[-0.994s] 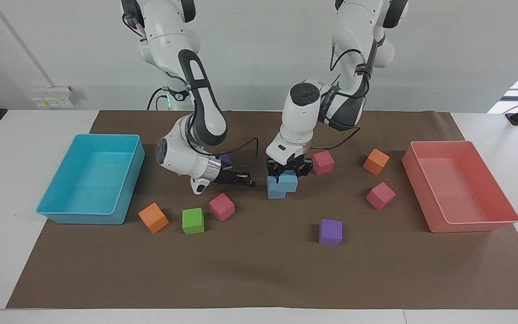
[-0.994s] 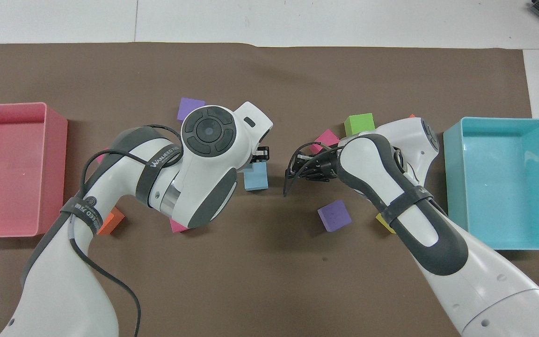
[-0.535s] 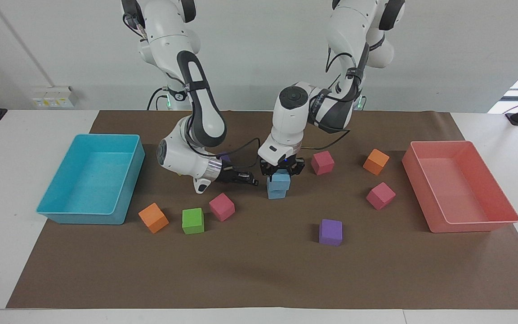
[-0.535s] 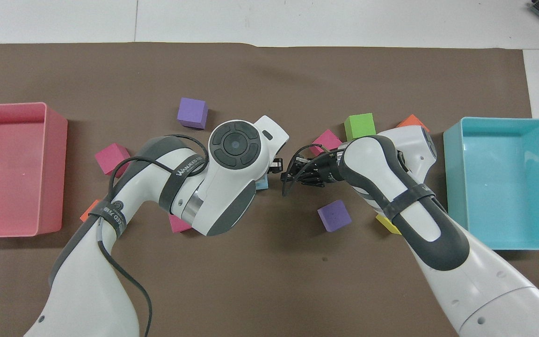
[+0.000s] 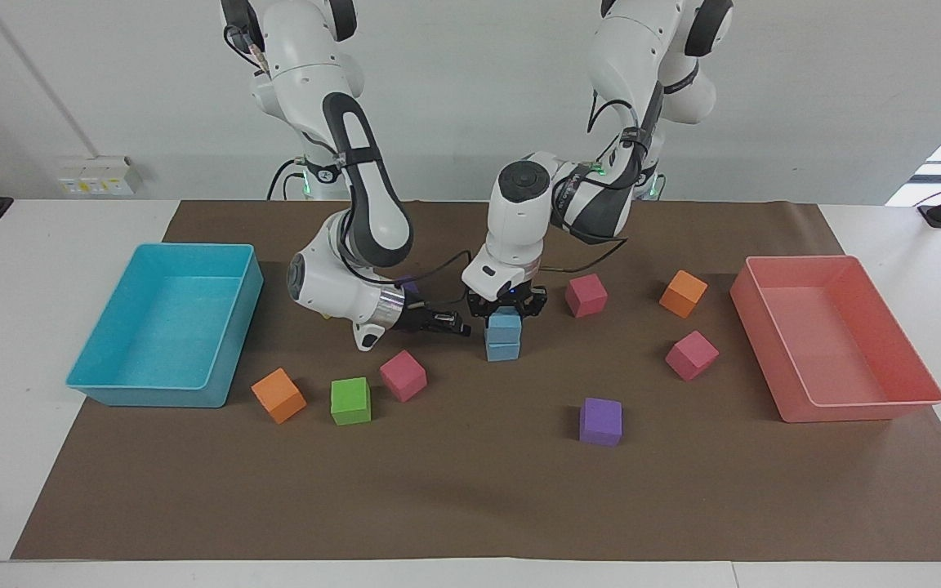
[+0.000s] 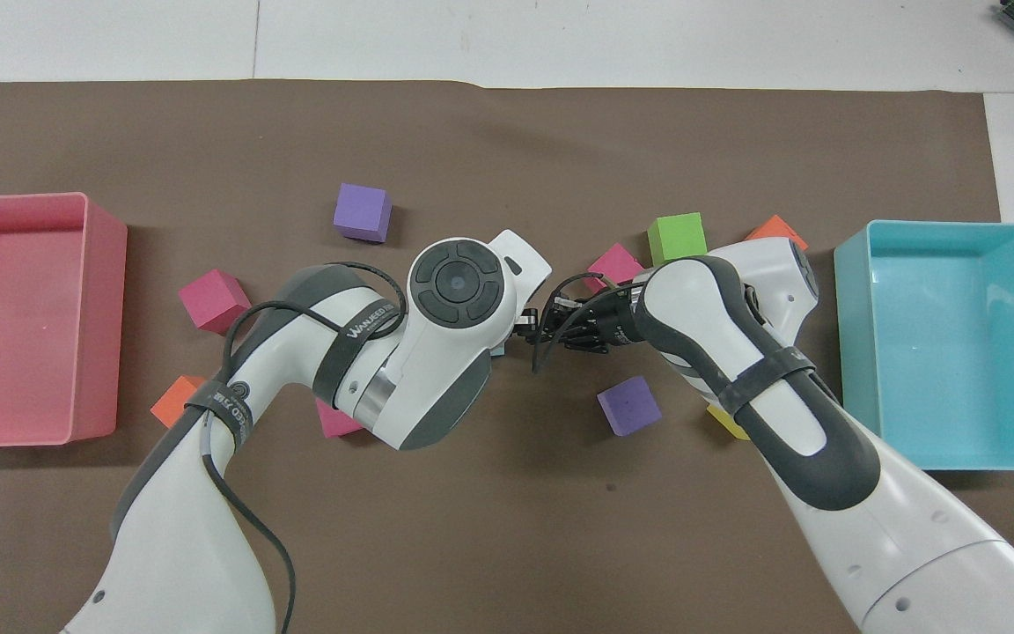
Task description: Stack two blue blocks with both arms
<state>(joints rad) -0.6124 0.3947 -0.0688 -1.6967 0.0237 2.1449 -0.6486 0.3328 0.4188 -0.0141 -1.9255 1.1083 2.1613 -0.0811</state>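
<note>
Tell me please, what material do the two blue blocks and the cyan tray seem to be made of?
The two blue blocks, stacked one on the other, look like foam: matte, no shine, slightly soft edges. The cyan tray looks like moulded plastic: thin walls, rounded corners, a soft sheen inside. Both are guesses from appearance only.

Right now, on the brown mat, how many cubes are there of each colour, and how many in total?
blue cubes: 2
pink cubes: 3
orange cubes: 2
purple cubes: 2
green cube: 1
yellow cube, mostly hidden under the right arm: 1
Total: 11
</note>
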